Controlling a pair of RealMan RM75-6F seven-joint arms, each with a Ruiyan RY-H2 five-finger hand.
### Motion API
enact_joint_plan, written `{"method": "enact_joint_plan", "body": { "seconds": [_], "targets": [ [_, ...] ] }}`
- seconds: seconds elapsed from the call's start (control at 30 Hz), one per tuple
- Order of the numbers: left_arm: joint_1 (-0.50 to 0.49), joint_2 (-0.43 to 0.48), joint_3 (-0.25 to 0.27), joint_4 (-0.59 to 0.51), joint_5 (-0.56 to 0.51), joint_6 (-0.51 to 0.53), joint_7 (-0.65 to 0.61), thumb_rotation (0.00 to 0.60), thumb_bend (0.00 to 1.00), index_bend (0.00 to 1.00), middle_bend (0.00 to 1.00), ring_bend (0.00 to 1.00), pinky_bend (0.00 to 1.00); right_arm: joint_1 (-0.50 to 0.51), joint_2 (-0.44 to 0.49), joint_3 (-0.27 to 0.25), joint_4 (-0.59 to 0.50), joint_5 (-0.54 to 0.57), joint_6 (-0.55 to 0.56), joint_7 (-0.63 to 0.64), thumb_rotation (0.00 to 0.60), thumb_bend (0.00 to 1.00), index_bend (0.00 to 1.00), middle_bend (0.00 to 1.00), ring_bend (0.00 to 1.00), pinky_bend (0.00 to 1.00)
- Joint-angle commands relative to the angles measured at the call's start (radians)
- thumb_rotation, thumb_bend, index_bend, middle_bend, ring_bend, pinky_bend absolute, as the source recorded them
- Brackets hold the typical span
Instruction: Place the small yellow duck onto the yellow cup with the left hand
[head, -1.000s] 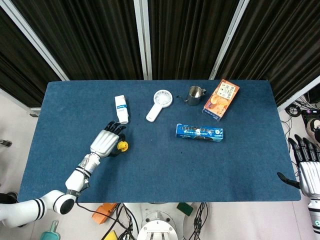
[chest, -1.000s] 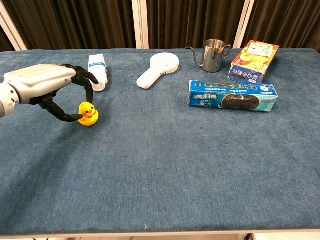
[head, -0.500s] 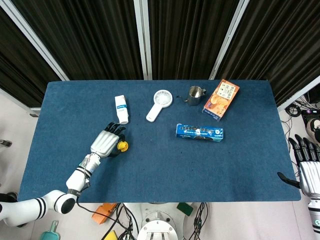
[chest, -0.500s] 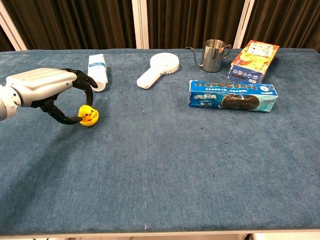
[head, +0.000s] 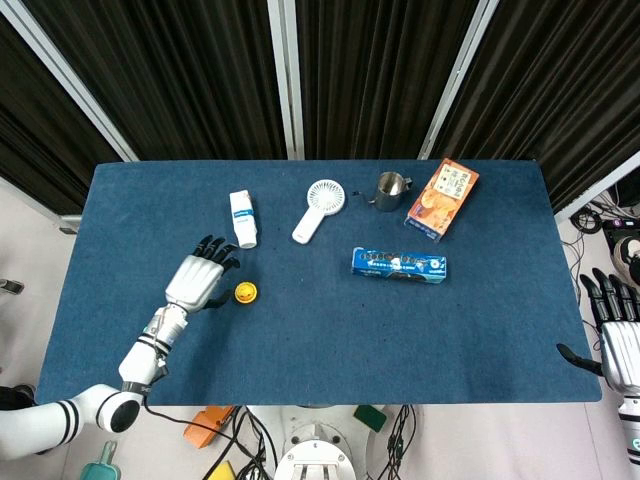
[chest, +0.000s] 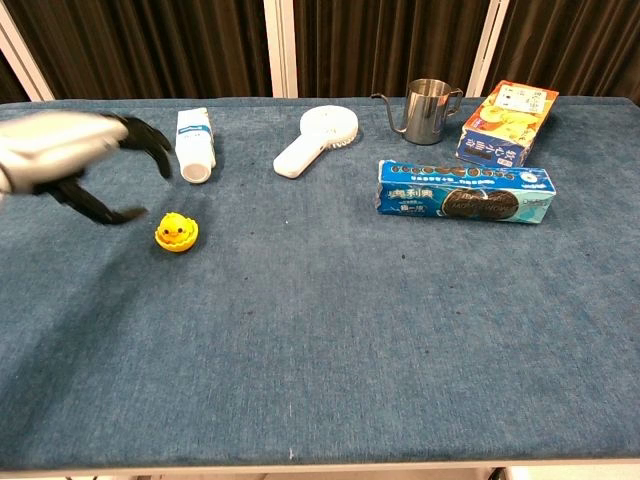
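Small yellow duck sits upright on yellow cup, orange beak.

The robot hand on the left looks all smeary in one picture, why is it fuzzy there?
In the chest view the left hand is smeared, probably by motion blur, while the duck and the fan stay sharp. In the head view the same hand looks crisp, lit evenly, with only soft shadows on the table.
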Motion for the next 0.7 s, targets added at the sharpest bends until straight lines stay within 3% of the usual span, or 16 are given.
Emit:
{"method": "enact_joint_plan", "body": {
  "seconds": [0.03,0.3,0.57,0.7],
  "targets": [
    [0.07,0.067,-0.015,-0.035,-0.005,0.097,-0.069,0.6,0.32,0.3,0.14,0.05,0.0,0.0,0.011,-0.004,-0.006,0.01,-0.015,0.005,0.6,0.15,0.0,0.0,0.0,0.12],
    [0.244,0.188,0.025,-0.052,0.014,0.294,-0.198,0.6,0.26,0.29,0.14,0.06,0.0,-0.002,0.026,-0.009,0.003,0.001,-0.017,0.063,0.6,0.15,0.0,0.0,0.0,0.12],
    [0.425,0.298,0.13,-0.139,0.129,0.493,-0.278,0.6,0.23,0.28,0.14,0.06,0.0,-0.011,0.04,-0.024,-0.009,-0.045,0.014,0.098,0.6,0.15,0.0,0.0,0.0,0.12],
    [0.477,0.331,0.173,-0.17,0.17,0.527,-0.296,0.6,0.23,0.28,0.14,0.06,0.0,-0.012,0.047,-0.027,-0.025,-0.059,0.02,0.099,0.6,0.15,0.0,0.0,0.0,0.12]
  ]
}}
